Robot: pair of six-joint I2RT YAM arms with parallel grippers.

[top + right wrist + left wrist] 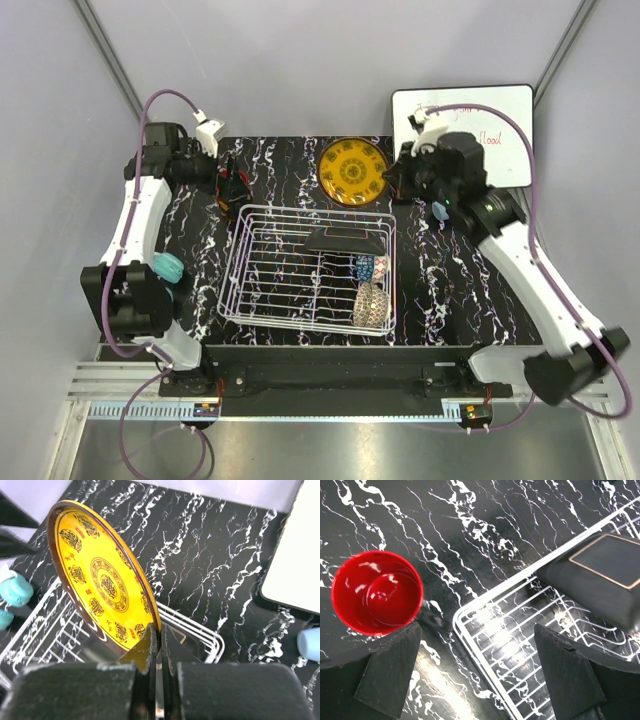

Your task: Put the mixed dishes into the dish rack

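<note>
**Loading Status: Three Dishes Racked, Plate in Hand**

Top view: the dish rack [308, 265] holds a dark rectangular dish [345, 240], a blue bowl [366, 267] and a beige-brown bowl [370, 305].

Left wrist view: the left gripper [477, 670] stands wide open and empty at the rack's corner. The red mug [376, 592] sits upright on the table beside it.

Right wrist view: the right gripper [160, 650] is clamped on the rim of the yellow plate [102, 580], tilted near the rack's far edge. Count the plate, the mug and the light blue cup [310, 645] as not yet loaded.
</note>
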